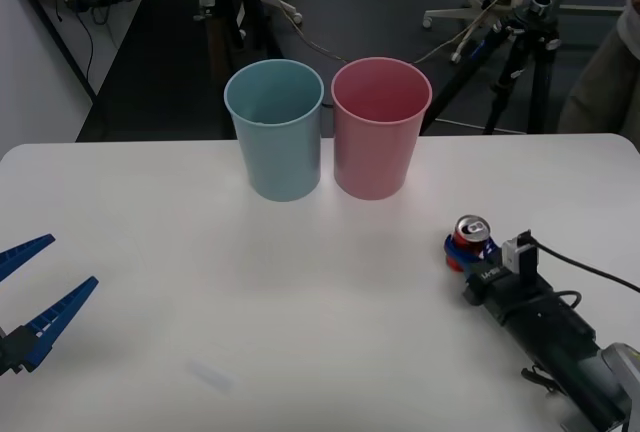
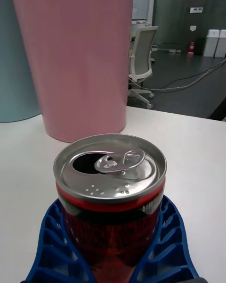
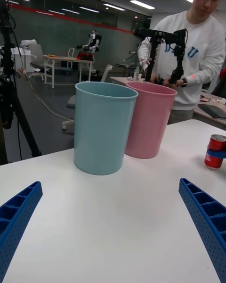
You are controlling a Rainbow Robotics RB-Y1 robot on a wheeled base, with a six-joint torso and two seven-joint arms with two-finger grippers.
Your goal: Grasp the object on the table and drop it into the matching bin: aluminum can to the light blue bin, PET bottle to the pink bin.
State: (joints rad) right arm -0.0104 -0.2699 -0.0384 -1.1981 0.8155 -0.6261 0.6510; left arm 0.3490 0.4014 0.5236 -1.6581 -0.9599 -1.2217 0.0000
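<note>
Front view: the red can [image 1: 471,231] stands upright on the white table [image 1: 300,302], on the robot's right side, well short of the two bins. The right gripper [image 1: 462,249] has its blue fingers around the can's lower body. The light blue bin [image 1: 274,130] and the pink bin [image 1: 380,128] stand side by side at the far edge, almost touching. The left gripper [image 1: 38,292] waits at the near left with its fingers spread and nothing between them.

Right wrist view: the can [image 2: 110,193] sits between the ribbed fingers [image 2: 49,245], which hug its sides; the pink bin [image 2: 75,56] rises just behind it.

Left wrist view: both bins show ahead, the can [image 3: 215,151] off beside them.

The grasp looks made; lifting, carrying to the light blue bin and dropping are left.
</note>
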